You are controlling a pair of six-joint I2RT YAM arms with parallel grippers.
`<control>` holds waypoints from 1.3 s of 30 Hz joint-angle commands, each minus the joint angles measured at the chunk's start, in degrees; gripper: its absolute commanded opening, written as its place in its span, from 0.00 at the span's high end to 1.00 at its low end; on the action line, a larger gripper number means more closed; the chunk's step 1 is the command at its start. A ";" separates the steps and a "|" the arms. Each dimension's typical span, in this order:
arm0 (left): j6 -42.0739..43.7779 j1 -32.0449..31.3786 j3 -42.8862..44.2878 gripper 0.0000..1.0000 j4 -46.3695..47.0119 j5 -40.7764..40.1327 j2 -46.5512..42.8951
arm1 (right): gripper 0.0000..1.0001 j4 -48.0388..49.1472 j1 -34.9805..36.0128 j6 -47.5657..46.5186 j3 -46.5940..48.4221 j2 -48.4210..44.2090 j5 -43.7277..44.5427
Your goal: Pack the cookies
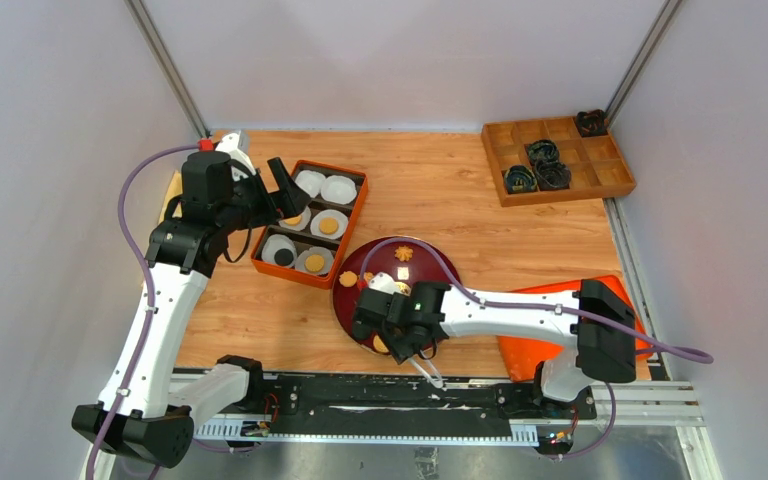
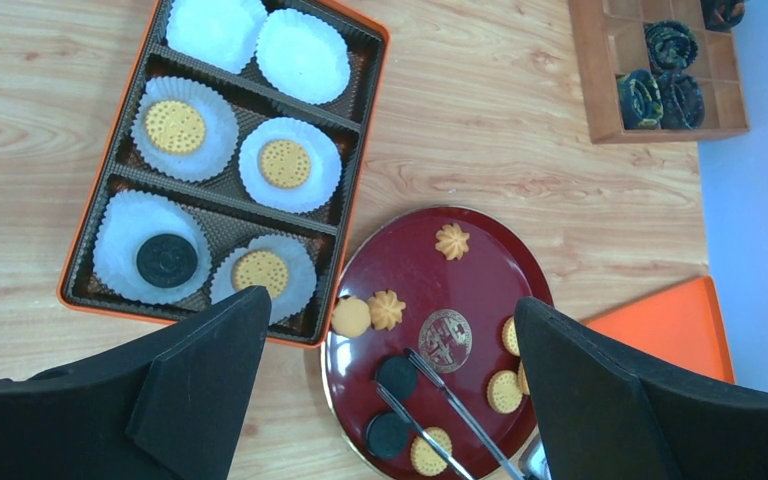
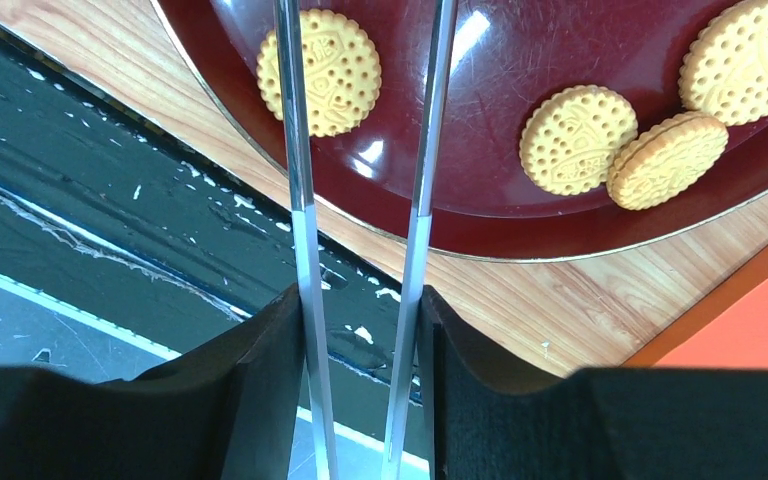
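The overhead shot is mostly the wooden table [image 1: 430, 190]. The biggest thing on it is the orange three-slot box [image 2: 225, 200]. It sits at 10 o'clock from the dark red round plate [image 2: 415, 275], which is near the front edge, about centre. An orange lid [image 2: 675, 325] lies at the plate's 4 o'clock. A wooden divider tray [image 1: 570, 197] with black coiled rings [image 1: 542, 153] is off in the far 2 o'clock corner.

The left gripper [image 2: 390, 303] hangs in the air over the box's 10 o'clock edge, fingers [image 2: 200, 390] spread wide apart. The right gripper [image 3: 360, 300] is at the plate's 6 o'clock rim, pads pressed onto both arms of a pair of metal tweezers [image 3: 422, 150]. The prongs reach in over the plate and end right by two black cookies [image 2: 397, 375] at 7 o'clock. Can't tell if the tips touch anything.

Now the cookies [image 2: 285, 163]. Four of the box's white paper cups [image 2: 303, 55] hold one each, three golden rounds and one black. The rest are loose on the plate:
- a flower-shaped one [image 2: 452, 241] at 12
- another flower beside a plain round at 9–10
- golden rounds at 3–4 and 6, one of them lying between the prongs
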 commanded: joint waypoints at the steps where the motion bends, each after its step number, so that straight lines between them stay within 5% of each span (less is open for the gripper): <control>1: 0.35 -0.13 0.10 0.02 0.80 1.31 -0.49 | 1.00 -2.61 -0.60 -0.32 2.74 -2.21 0.06; 39: -0.65 -0.13 2.25 0.12 1.77 3.12 2.23 | 1.00 3.34 -7.31 -3.89 -0.71 5.23 -0.40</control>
